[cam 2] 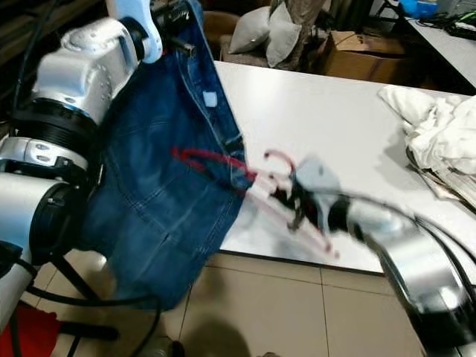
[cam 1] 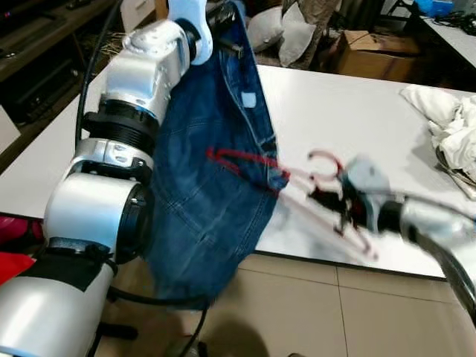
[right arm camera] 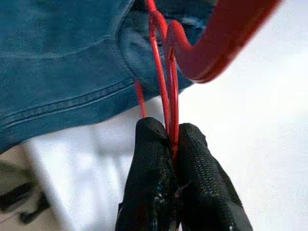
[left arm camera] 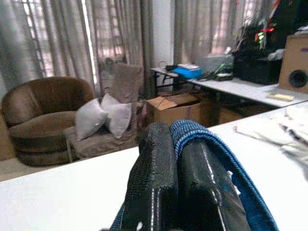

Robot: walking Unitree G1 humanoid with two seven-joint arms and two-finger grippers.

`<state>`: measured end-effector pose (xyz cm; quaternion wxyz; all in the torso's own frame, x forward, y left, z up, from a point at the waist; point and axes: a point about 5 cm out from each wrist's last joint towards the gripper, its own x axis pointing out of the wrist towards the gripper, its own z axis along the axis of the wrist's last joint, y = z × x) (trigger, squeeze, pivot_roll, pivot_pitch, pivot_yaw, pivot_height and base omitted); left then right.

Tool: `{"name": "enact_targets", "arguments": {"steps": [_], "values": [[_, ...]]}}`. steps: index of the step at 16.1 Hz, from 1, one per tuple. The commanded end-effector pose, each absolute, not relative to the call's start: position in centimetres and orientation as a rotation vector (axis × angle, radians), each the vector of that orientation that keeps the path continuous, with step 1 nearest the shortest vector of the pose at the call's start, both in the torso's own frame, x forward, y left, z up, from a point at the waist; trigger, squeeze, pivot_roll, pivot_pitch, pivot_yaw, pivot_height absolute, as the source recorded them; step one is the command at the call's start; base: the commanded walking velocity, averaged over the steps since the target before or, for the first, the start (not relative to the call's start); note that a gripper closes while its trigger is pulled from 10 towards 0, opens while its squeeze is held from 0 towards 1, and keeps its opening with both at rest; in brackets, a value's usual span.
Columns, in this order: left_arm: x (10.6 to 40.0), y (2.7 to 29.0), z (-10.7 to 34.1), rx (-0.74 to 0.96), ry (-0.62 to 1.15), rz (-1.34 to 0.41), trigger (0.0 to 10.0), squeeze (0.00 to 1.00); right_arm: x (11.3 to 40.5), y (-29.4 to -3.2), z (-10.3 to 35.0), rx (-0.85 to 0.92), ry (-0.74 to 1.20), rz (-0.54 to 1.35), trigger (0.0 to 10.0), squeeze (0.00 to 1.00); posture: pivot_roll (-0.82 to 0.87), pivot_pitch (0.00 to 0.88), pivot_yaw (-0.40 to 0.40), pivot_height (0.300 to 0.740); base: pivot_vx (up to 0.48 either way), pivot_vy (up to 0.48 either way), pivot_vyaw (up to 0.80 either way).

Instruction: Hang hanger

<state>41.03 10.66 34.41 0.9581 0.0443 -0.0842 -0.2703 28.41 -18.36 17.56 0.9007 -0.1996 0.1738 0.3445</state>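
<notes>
At frame center, the right gripper (right arm camera: 173,144), jaws clamped on the red hanger (cam 1: 245,159), feeds it partway into the jeans (cam 1: 208,163), held by the left gripper (left arm camera: 180,159) above the counter (cam 1: 335,111); hanging remains.

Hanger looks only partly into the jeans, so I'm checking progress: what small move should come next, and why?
Probably push the hanger further into the jeans. The right gripper pinches its wire, one end is inside the denim, and the left gripper holds the waistband up.
</notes>
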Motion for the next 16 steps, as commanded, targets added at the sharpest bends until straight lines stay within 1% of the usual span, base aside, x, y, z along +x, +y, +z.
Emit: {"name": "enact_targets", "arguments": {"steps": [1, 2, 3, 4, 5, 6, 7, 8, 9, 10, 11, 12, 13, 14, 15, 16], "values": [[40.2, 10.6, 37.3, 0.048, -0.268, -0.584, 10.0, 0.0, 30.6, -19.7, 18.8, -0.465, 0.313, 0.563, 10.0, 0.0, -0.02, 0.0, -0.044, 0.74, 0.0, 0.0, 0.0], [39.7, 10.7, 38.9, 0.01, -0.339, -0.598, 10.0, 0.0, 32.8, -21.0, 20.6, -0.511, 0.261, 0.427, 10.0, 0.0, -0.01, 0.0, -0.05, 0.74, 0.0, 0.0, 0.0], [39.3, 10.7, 40.3, -0.02, -0.408, -0.614, 10.0, 0.0, 34.1, -21.8, 22.5, -0.549, 0.186, 0.322, 10.0, 0.0, -0.01, 0.0, -0.056, 0.74, 0.0, 0.0, 0.0], [38.7, 10.8, 41.8, -0.059, -0.477, -0.634, 10.0, 0.0, 35.5, -22.8, 25.1, -0.588, 0.069, 0.184, 10.0, 0.0, -0.01, 0.0, -0.056, 0.74, 0.0, 0.0, 0.0], [38.3, 11.1, 42.9, -0.073, -0.552, -0.63, 10.0, 0.0, 36.1, -23.6, 27.5, -0.607, -0.051, 0.064, 10.0, 0.0, -0.01, 0.0, -0.062, 0.74, 0.0, 0.0, 0.0], [38.1, 11.2, 43.4, -0.074, -0.587, -0.624, 10.0, 0.0, 36.3, -23.9, 28.6, -0.61, -0.104, 0.017, 10.0, 0.0, -0.01, 0.0, -0.062, 0.74, 0.0, 0.0, 0.0], [37.6, 11.6, 44.4, -0.086, -0.664, -0.621, 10.0, 0.0, 36.3, -24.5, 30.8, -0.544, -0.227, -0.081, 10.0, 0.0, -0.01, 0.0, -0.062, 0.74, 0.0, 0.0, 0.0], [37.3, 11.6, 44.1, -0.101, -0.694, -0.642, 10.0, 0.0, 36.3, -24.5, 31.0, -0.49, -0.266, -0.09, 10.0, 0.0, -0.01, 0.0, -0.058, 0.74, 0.0, 0.0, 0.0], [37.4, 10.9, 42.2, -0.075, -0.68, -0.683, 10.0, 0.0, 36.2, -23.8, 29.2, -0.493, -0.223, -0.038, 10.0, 0.0, -0.02, 0.0, -0.057, 0.74, 0.0, 0.0, 0.0], [37.4, 10.6, 41.5, -0.067, -0.673, -0.698, 10.0, 0.0, 36.3, -23.6, 28.4, -0.501, -0.209, -0.024, 10.0, 0.0, -0.02, 0.0, -0.057, 0.74, 0.0, 0.0, 0.0], [38.5, 8.9, 35.6, -0.004, -0.547, -0.712, 10.0, 0.0, 35.4, -22.4, 24.0, -0.543, -0.125, 0.056, 10.0, 0.0, -0.02, 0.0, -0.056, 0.74, 0.0, 0.0, 0.0], [38.9, 8.1, 31.9, 0.039, -0.464, -0.702, 10.0, 0.0, 34.6, -21.8, 21.8, -0.536, -0.079, 0.084, 10.0, 0.0, -0.02, 0.0, -0.056, 0.74, 0.0, 0.0, 0.0], [39.3, 7.7, 27.8, 0.092, -0.359, -0.663, 10.0, 0.0, 33.4, -21.2, 19.6, -0.504, -0.024, 0.119, 10.0, 0.0, -0.02, 0.0, -0.053, 0.74, 0.0, 0.0, 0.0], [39.4, 7.9, 21.8, 0.197, -0.192, -0.563, 10.0, 0.0, 31.2, -19.6, 16.4, -0.474, 0.062, 0.221, 10.0, 0.0, -0.03, 0.0, -0.045, 0.74, 0.0, 0.0, 0.0], [39.4, 8.5, 19.8, 0.251, -0.141, -0.495, 10.0, 0.0, 29.8, -18.7, 15.1, -0.482, 0.095, 0.298, 10.0, 0.0, -0.04, 0.0, -0.039, 0.74, 0.0, 0.0, 0.0], [39.4, 9.1, 19.2, 0.258, -0.119, -0.446, 10.0, 0.0, 29.1, -18.4, 14.7, -0.482, 0.107, 0.331, 10.0, 0.0, -0.04, 0.0, -0.034, 0.74, 0.0, 0.0, 0.0]]}}
